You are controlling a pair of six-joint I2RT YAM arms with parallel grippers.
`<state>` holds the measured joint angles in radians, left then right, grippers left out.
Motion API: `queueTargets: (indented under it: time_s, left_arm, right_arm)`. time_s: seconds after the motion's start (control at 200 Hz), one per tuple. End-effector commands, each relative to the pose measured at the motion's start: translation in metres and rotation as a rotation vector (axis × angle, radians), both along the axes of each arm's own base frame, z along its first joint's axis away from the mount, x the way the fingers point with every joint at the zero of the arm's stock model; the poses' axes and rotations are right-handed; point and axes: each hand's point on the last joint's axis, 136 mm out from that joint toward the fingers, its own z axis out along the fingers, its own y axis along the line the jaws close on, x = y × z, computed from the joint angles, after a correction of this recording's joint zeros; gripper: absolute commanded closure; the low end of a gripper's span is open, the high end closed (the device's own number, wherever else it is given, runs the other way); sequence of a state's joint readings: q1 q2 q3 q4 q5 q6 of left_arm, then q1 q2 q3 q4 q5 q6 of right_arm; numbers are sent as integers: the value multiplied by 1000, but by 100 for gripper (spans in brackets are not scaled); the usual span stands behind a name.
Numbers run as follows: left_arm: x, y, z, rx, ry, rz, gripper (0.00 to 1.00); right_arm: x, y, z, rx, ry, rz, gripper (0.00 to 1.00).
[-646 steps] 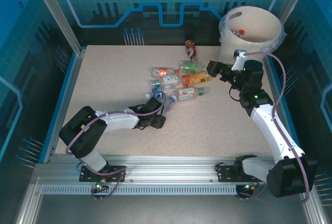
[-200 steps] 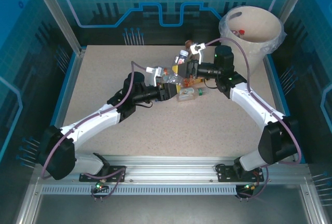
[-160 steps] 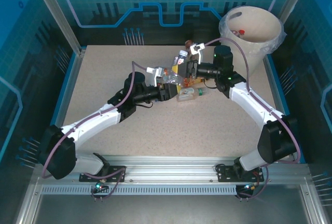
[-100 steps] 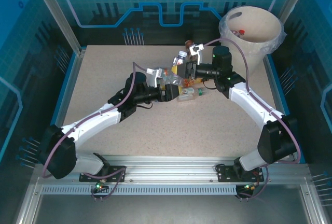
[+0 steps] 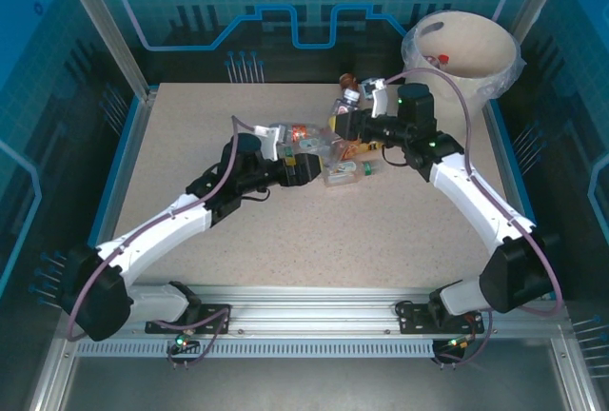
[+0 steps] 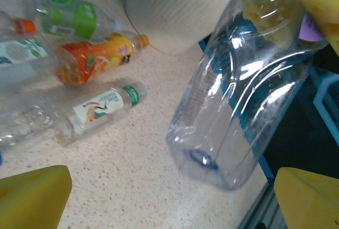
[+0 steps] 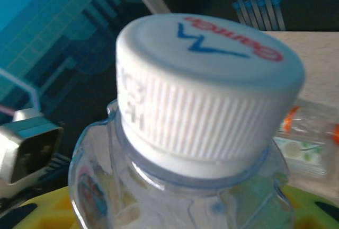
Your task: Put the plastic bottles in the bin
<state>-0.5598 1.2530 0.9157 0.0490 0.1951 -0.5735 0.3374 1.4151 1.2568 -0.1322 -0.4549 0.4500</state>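
Over the middle of the table [image 5: 190, 135], both arms meet at one clear bottle [image 6: 238, 91], and it looks like a pass from one to the other. The right gripper [image 5: 350, 124] is clamped on it up near the neck. That's why the white cap [image 7: 212, 80] sits right in front of that wrist camera while the body hangs down off the tabletop.

The left gripper [image 5: 306, 166] is spread wide, with its yellow fingers [image 6: 37, 197] well apart on either side of the bottle's base. They're not touching it, so the right one carries all the weight.

Makes sense to me: the bin [image 5: 481, 49] stands at the far right corner, on the right arm's side, which would be a long reach for the left.

The other bottles [image 6: 100, 109] lie flat in a loose bunch just beside the grippers, with orange, green and white labels.

My guess for the next bit is a lift and a swing over the rim. One worry is that thin plastic can slip in a neck grip.
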Motion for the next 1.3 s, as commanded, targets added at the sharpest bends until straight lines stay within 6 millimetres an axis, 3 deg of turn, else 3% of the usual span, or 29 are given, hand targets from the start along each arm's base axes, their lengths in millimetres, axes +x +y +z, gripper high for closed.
queueTargets:
  time_s: [0.0,0.155,0.365,0.59,0.785,0.89,1.045,1.296]
  left_arm:
    - [5,27,-2,42,-23,105,1]
    - [7,57,-11,54,-7,215,1]
    - [5,88,-28,65,38,314,1]
    - [2,99,-40,80,73,350,1]
    - [0,103,-48,92,90,363,1]
    - [0,104,-52,93,99,369,1]
    - [2,102,-56,42,125,376,1]
    - [7,101,-60,25,152,376,1]
  right_arm:
    - [13,-38,14,-92,-40,-163,58]
    - [29,-77,24,-182,-71,-323,58]
    - [62,-129,57,-218,-123,-522,59]
    - [109,-177,109,-181,-187,-653,60]
    - [135,-223,148,-173,-268,-816,59]
    - [140,-262,151,-124,-282,-1014,59]
    - [131,-308,154,37,-387,-1249,61]
    - [123,-359,126,-16,-385,-1505,59]
